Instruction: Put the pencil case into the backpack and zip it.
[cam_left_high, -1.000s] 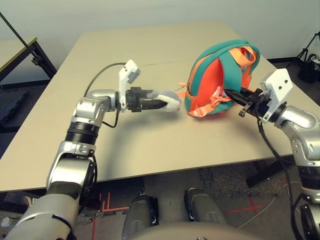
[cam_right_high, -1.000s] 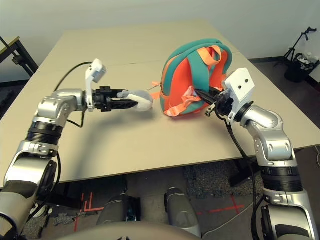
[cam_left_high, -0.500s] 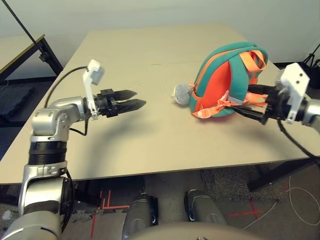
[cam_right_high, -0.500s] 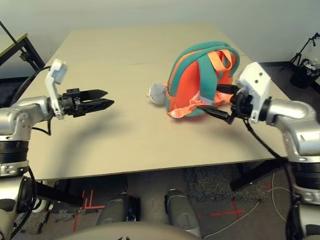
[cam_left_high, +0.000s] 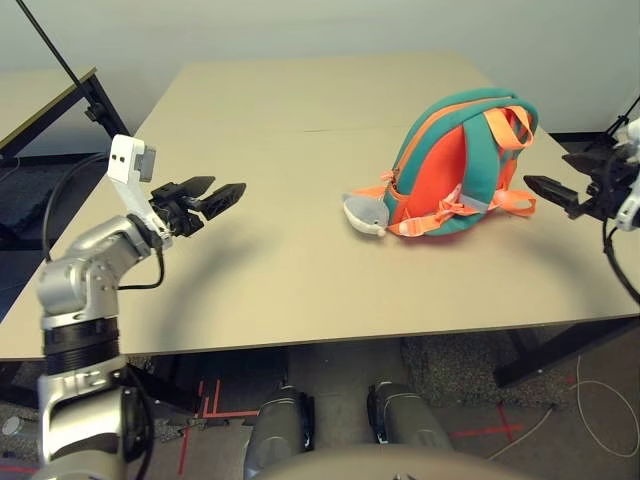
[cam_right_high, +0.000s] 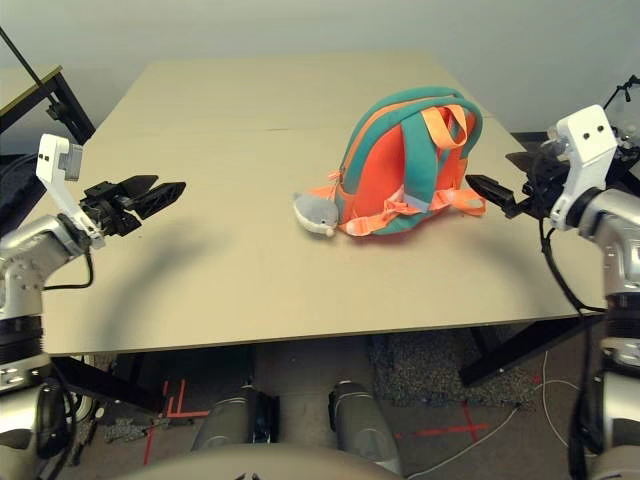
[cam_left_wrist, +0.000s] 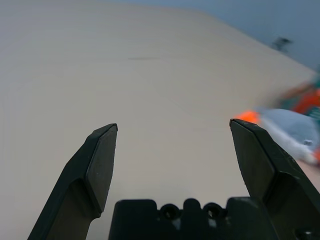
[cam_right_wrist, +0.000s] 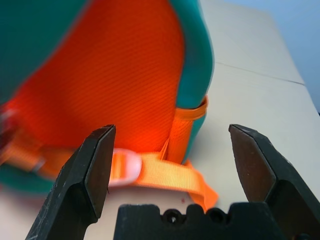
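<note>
The backpack, teal with orange panels and straps, stands on the table right of centre, its grey plush animal resting on the tabletop at its left. The pencil case is out of view. My left gripper hangs open and empty above the table's left part, well away from the backpack. In the left wrist view the left gripper has bare table between its fingers. My right gripper is open just right of the backpack, apart from it. In the right wrist view the right gripper faces the orange panel and a strap.
A second table with black legs stands off to the far left. Dark stand gear sits past the table's right edge. A seam crosses the tabletop behind the backpack.
Both arms have drawn back from the backpack, the left one leftward from the grey plush animal, the right one rightward. The right gripper has opened. The backpack now stands free.
</note>
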